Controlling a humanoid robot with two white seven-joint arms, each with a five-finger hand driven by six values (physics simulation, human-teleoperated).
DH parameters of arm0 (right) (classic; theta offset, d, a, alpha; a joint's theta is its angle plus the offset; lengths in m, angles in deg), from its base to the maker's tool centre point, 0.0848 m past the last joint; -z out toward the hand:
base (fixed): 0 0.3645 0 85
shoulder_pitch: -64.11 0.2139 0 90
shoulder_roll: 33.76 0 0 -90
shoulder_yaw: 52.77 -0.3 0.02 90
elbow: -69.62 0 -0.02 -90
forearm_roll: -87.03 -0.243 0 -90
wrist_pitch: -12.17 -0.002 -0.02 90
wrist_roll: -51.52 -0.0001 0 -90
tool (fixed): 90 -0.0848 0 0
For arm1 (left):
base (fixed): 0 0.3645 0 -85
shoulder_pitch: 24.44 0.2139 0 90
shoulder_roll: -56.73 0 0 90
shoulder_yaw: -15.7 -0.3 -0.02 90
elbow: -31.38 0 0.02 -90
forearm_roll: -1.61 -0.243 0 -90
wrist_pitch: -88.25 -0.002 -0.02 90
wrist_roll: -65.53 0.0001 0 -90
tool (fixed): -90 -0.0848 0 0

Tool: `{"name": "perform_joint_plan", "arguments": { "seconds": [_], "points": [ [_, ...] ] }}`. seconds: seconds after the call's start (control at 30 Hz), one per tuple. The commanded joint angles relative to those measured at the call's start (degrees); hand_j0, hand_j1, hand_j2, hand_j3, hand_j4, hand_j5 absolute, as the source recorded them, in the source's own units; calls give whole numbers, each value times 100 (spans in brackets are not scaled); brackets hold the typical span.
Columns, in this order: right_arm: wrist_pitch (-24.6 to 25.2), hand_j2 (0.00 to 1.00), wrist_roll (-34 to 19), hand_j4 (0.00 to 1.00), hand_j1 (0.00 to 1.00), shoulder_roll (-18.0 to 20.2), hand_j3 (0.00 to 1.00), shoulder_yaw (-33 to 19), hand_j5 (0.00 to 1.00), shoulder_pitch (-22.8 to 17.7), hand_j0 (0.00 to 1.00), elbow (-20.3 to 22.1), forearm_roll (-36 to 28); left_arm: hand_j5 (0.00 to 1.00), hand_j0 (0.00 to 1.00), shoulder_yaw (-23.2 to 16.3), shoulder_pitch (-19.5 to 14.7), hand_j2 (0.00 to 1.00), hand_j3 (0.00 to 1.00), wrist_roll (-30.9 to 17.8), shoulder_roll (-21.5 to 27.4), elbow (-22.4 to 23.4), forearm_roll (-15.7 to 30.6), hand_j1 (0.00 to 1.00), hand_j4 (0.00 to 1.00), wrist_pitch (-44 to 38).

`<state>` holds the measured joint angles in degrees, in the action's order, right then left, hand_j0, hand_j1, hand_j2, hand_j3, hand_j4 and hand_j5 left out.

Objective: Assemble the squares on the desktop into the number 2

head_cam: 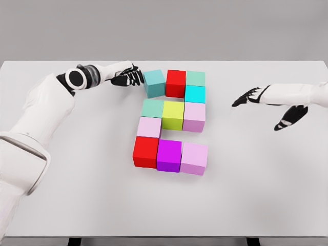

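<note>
Head view, worktop: a white worktop carries eleven coloured cubes set as a blocky 2.
Head view, top row: a teal cube, slightly skewed and touching a red cube, then a mint cube with a cyan cube just in front of it.
Head view, middle row: a pale green cube, a yellow-green cube and a lilac cube, packed tight.
Head view, lower part: a pale pink cube above a second red cube, then a magenta cube and a light purple cube.
Left hand: the left hand lies against the teal cube's left face, fingers loosely extended, holding nothing.
Right hand: the right hand hangs well apart on the right, fingers spread, empty.
Handling: the cubes look rigid, light and smooth (likely to slide when nudged); opposite side faces seem the best grip.
Containers: none visible.
Progress: the figure looks nearly done, the teal cube wanting squaring.
</note>
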<state>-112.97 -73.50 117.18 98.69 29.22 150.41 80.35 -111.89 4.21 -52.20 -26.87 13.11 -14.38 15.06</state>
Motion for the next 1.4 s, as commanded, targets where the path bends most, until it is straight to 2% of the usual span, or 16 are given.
{"name": "perform_joint_plan", "arguments": {
  "seconds": [0.0, 0.07, 0.17, 0.47, 0.83, 1.1, 1.37],
  "points": [
    [14, 100, 2, 100, 100, -3, 100, -12, 100, 0, 100, -142, -342, 43, 43, 32, 0, 43, 43, 57, -25, 34, 26, 43, 43, -28],
    [14, 100, 2, 100, 100, -3, 100, -12, 100, 0, 100, -142, -351, 43, 43, 32, 0, 43, 43, 57, -16, 25, 26, 43, 43, -98],
    [14, 100, 2, 100, 100, 32, 100, -21, 100, -61, 100, -151, -764, 43, 43, 58, 0, 43, 43, 66, -16, 25, 26, 43, 43, -81],
    [14, 100, 2, 100, 100, 14, 100, -82, 100, -70, 100, -186, -949, 43, 43, 225, -9, 43, 43, 93, -33, 104, 26, 43, 43, -89],
    [14, 100, 2, 100, 100, 23, 100, -109, 100, -62, 100, -178, -975, 43, 43, 234, -9, 43, 43, 93, -156, 96, 26, 43, 43, -45],
    [14, 100, 2, 100, 100, 23, 100, -205, 100, -62, 100, -178, -975, 43, 43, 392, -9, 43, 43, 93, -77, 104, 26, 43, 43, -72],
    [14, 100, 2, 100, 100, 23, 100, -205, 100, -62, 100, -186, -975, 43, 43, 454, -35, 43, 43, 181, -235, 192, 17, 43, 43, -125]
  ]
}}
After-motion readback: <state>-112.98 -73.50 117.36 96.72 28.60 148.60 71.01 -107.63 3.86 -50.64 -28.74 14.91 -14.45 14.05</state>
